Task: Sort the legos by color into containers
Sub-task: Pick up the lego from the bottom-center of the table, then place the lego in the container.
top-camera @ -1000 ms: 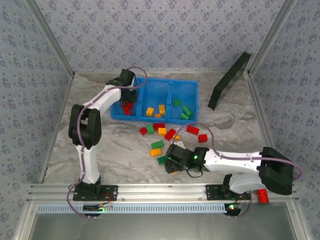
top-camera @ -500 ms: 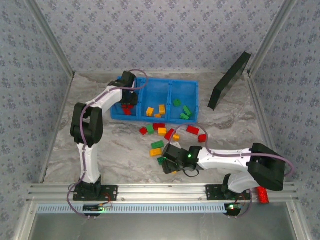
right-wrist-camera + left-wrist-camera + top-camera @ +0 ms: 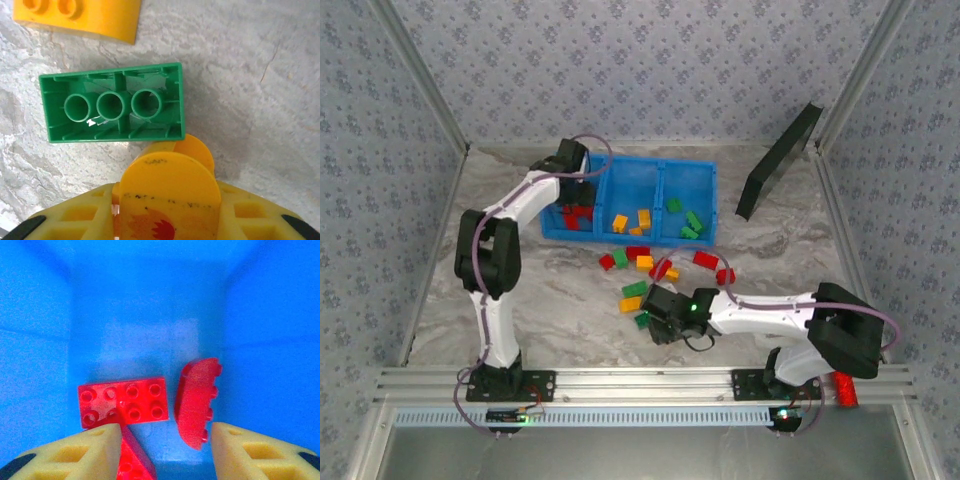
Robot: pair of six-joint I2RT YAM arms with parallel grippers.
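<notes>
Here, left hand [image 3: 164, 436] gapes over bin's [image 3: 150, 310] red legos [image 3: 122, 402] — right hand [image 3: 167, 215] grips yellow lego [image 3: 170, 172].

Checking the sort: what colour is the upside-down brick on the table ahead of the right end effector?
Green. The brick shows best in the right wrist view.

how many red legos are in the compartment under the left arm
3: a flat studded brick, a curved brick on edge beside it, a third brick partly behind the left end effector. More may be hidden.

Loose legos [image 3: 635, 289] lie before the bin [image 3: 650, 162] (panel [image 3: 780, 160] leans to its right).
</notes>
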